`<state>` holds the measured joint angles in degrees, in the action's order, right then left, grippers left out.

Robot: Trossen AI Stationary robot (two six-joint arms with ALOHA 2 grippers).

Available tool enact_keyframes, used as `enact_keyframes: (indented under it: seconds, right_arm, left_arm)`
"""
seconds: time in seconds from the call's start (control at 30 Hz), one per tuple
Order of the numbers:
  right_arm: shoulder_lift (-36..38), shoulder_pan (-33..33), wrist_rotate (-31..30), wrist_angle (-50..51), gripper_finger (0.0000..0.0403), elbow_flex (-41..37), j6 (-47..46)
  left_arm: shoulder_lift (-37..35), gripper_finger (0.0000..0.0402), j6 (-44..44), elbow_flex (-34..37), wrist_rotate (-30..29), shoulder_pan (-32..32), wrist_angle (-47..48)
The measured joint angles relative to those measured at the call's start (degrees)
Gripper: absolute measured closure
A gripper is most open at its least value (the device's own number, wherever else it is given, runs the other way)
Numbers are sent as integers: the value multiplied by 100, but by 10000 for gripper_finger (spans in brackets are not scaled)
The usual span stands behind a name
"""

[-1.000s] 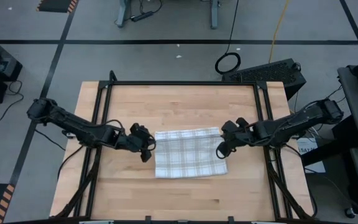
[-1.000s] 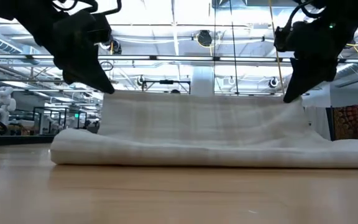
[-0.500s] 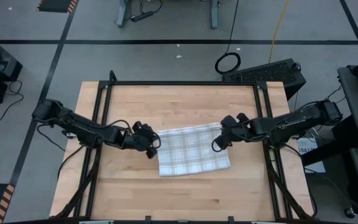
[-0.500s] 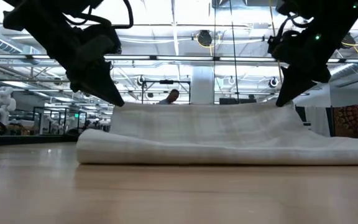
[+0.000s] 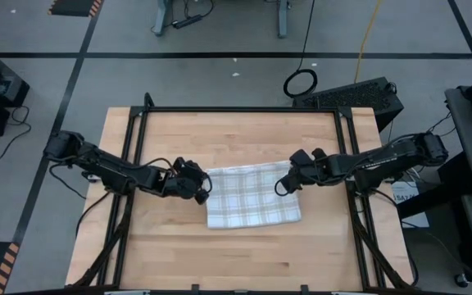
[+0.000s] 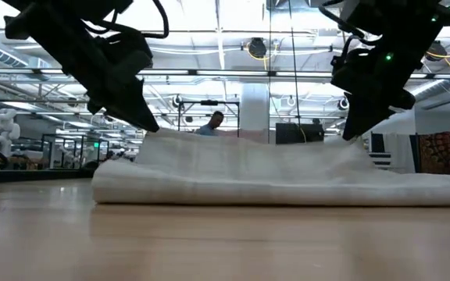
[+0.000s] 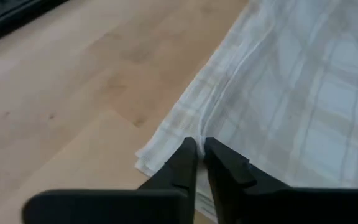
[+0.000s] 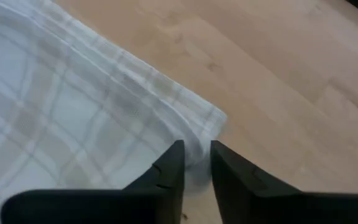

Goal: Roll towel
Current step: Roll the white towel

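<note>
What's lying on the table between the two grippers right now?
Only the towel: in the high view it spans the stretch from the left gripper to the right gripper, with nothing else on the table between them.

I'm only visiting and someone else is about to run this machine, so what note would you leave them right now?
Left tool: at the towel's left far corner, fingers parted by a thin gap, cloth edge between the tips; a firm hold can't be confirmed.
Right tool: at the right far corner, fingers slightly apart over the cloth edge.
Towel: mid-table, folded flat, far edge raised a little at both corners in the low view.
Done: towel folded over.
Left: no roll is formed yet; the rolling remains.
</note>
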<state>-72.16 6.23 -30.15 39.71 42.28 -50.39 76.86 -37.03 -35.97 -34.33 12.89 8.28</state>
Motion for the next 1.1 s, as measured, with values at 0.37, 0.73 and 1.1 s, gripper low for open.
enact_keyframes:
  seconds: [0.37, 0.73, 1.1]
  right_arm:
    - [231, -210, 537, -91, 247, 137, -13]
    - [1121, -794, 2008, 125, 276, 212, -383]
    - [251, -3161, 4508, 132, 283, 214, -599]
  left_arm:
    - [-75, 251, -314, -110, 721, -339, 128]
    - [-1326, 260, -2097, -470, 1325, -401, 2124]
    - [-1140, 271, -2119, -458, 1839, -1217, 2027]
